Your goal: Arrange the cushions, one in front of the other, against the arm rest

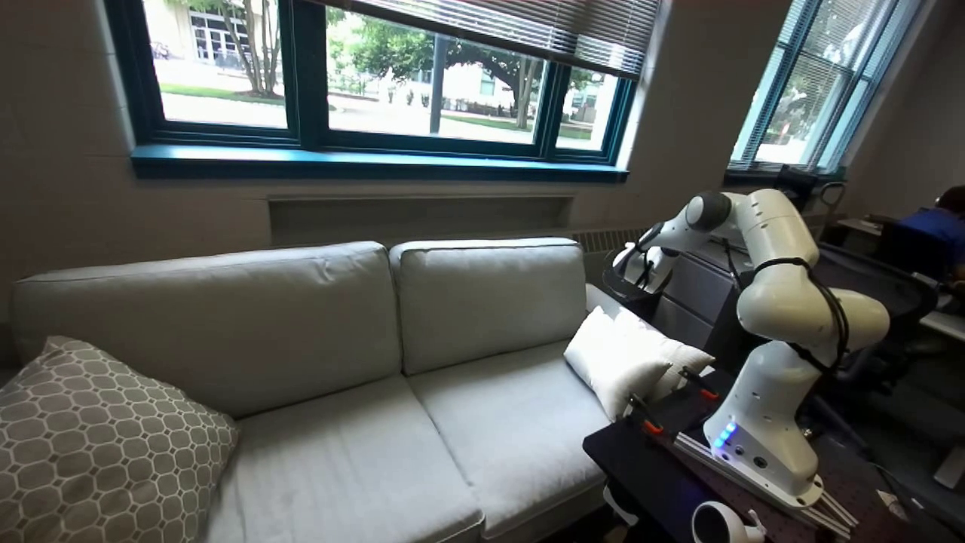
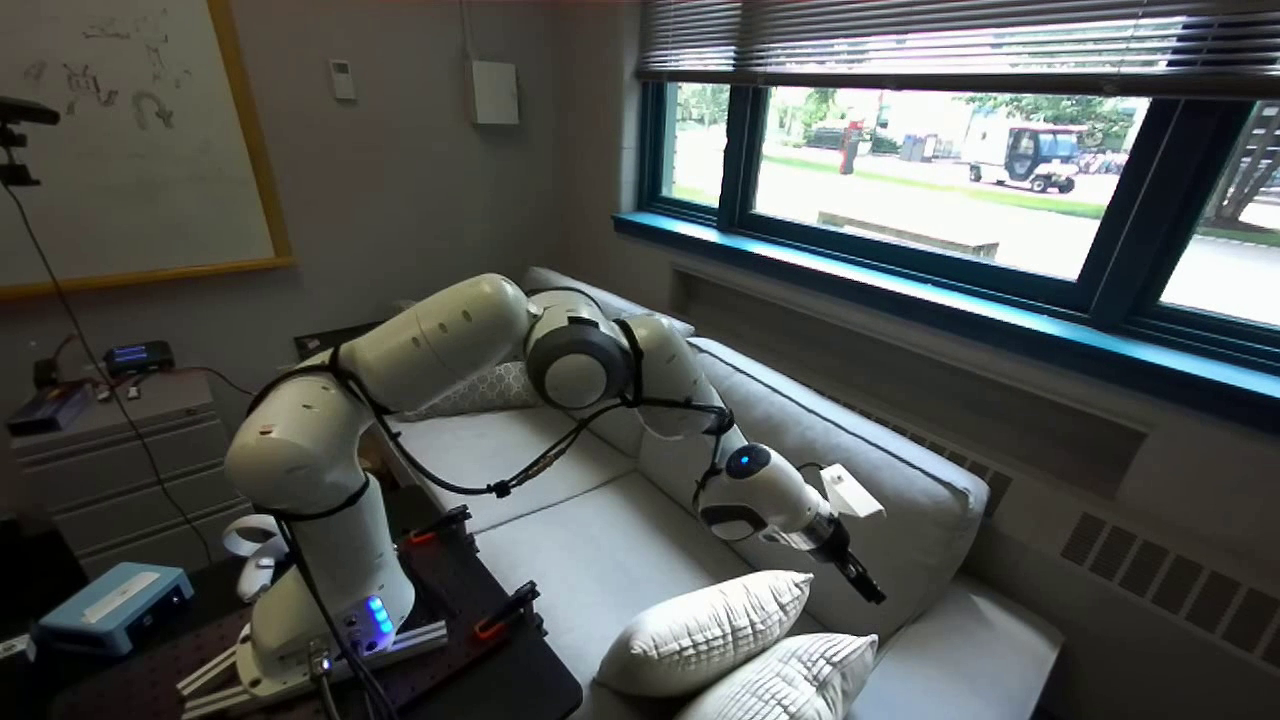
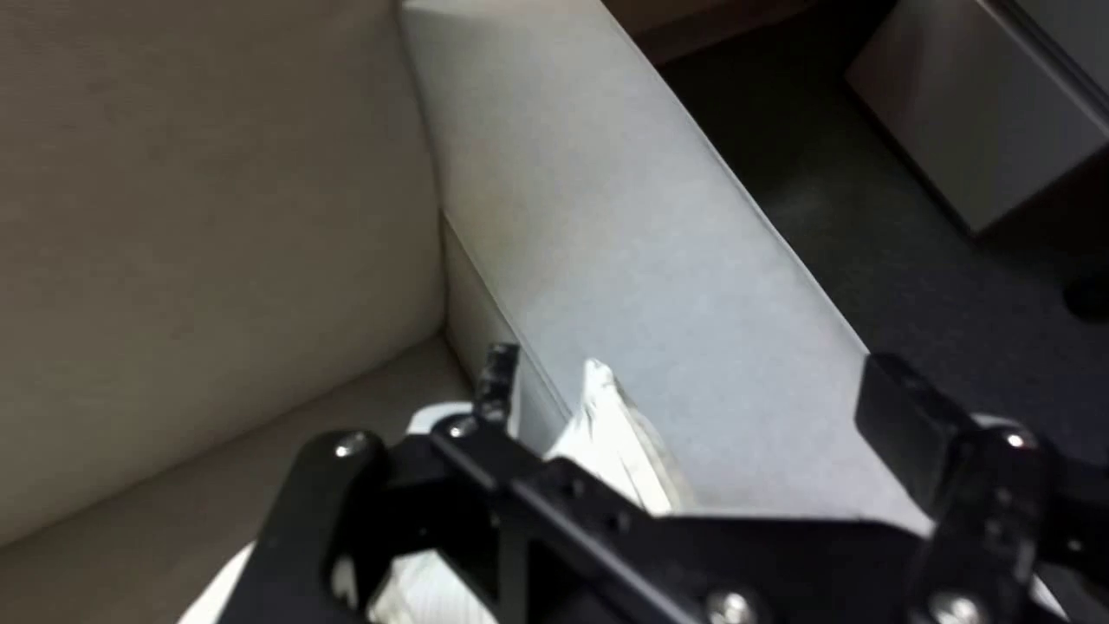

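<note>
Gripper (image 3: 700, 403) is just hanging there, jaws way apart. Both cushions (image 1: 612, 362) sit at 4 o'clock in an exterior view, one in front of the other, right by the arm rest (image 3: 641, 225).

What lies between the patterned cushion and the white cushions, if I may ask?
An exterior view shows the sofa seats lying between the patterned cushion and the white cushions.
</note>
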Motion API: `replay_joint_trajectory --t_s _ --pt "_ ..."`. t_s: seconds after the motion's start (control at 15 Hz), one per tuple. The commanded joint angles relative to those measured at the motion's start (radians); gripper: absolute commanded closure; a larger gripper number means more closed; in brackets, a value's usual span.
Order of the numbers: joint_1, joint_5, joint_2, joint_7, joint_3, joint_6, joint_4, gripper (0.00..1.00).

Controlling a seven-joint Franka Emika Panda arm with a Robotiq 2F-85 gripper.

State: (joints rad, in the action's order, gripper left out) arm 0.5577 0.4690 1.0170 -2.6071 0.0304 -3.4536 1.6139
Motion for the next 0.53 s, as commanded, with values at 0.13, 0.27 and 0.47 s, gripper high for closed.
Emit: replay_joint_trajectory --t_s 0.13,0.27,0.47 --pt "0.397 -0.353 -0.125 0.075 0.437 -0.002 0.299 0.0" --pt "0.511 -0.434 -0.121 0.126 0.535 0.002 0.418 0.0" --pt "0.443 -0.351 -0.083 0.122 0.48 0.0 0.318 0.0"
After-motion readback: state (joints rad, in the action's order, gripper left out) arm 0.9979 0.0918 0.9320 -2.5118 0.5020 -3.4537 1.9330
